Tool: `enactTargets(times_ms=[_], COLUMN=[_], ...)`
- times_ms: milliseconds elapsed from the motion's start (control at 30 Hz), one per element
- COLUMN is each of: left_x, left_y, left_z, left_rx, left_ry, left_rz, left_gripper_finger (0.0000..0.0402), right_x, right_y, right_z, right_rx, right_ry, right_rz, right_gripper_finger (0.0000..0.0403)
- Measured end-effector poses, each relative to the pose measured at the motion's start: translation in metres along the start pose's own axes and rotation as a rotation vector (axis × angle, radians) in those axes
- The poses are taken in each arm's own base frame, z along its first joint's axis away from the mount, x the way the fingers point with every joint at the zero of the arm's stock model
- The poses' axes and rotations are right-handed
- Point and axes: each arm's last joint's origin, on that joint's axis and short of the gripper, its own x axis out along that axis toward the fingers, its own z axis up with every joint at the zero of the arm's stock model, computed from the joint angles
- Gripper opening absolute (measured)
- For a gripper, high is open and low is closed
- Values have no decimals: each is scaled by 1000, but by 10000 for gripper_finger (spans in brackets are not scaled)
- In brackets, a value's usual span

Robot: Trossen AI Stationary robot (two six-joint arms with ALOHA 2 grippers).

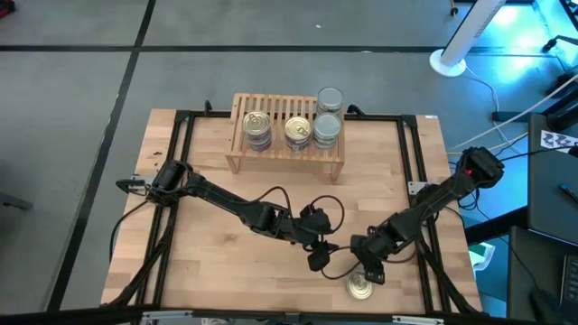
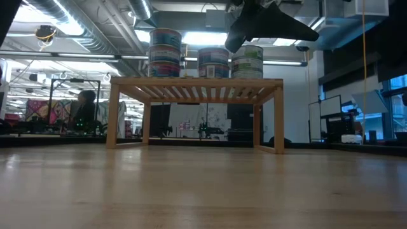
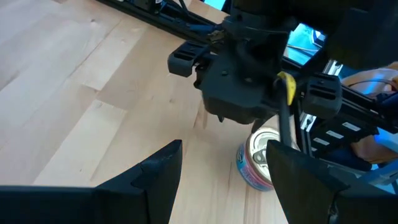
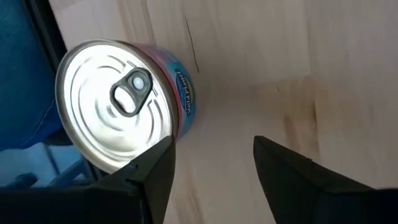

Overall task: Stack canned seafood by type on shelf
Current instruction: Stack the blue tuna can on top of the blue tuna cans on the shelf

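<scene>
One tin of canned seafood (image 4: 115,102), with a pull-tab lid and a pink and blue label band, stands upright on the table near its front edge (image 1: 359,287). My right gripper (image 4: 211,146) hangs open just above it, pointing steeply down; the tin lies outside the gap, beside one fingertip (image 4: 155,168). My left gripper (image 3: 224,152) stands open and raised close by (image 1: 318,257), facing the right gripper and the tin (image 3: 258,158). Several tins sit on the slatted top of the light-wood shelf (image 1: 284,149), gold-lidded ones (image 1: 257,125) at the left, silver-lidded ones (image 1: 329,116) at the right.
The shelf (image 2: 194,86) stands at the table's far middle with tins (image 2: 165,54) on its top. Dark frame rails (image 1: 420,162) run along the table's sides. Bare wood lies between the shelf and the two grippers. Cables trail beside my left arm (image 1: 271,217).
</scene>
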Motion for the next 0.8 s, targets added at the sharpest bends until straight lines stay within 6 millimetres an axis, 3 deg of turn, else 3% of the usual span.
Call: enactTargets(times_ms=[400, 800], left_x=[0, 0], left_y=[0, 0], left_z=[0, 0], left_rx=[0, 0], left_ry=[0, 0], left_rz=[0, 0], left_gripper_finger=[227, 227], right_x=[-1, -5], right_y=[-4, 2], right_z=[4, 8], right_rx=[38, 32], right_ry=[80, 46], right_rz=[64, 70], right_gripper_finger=[216, 216])
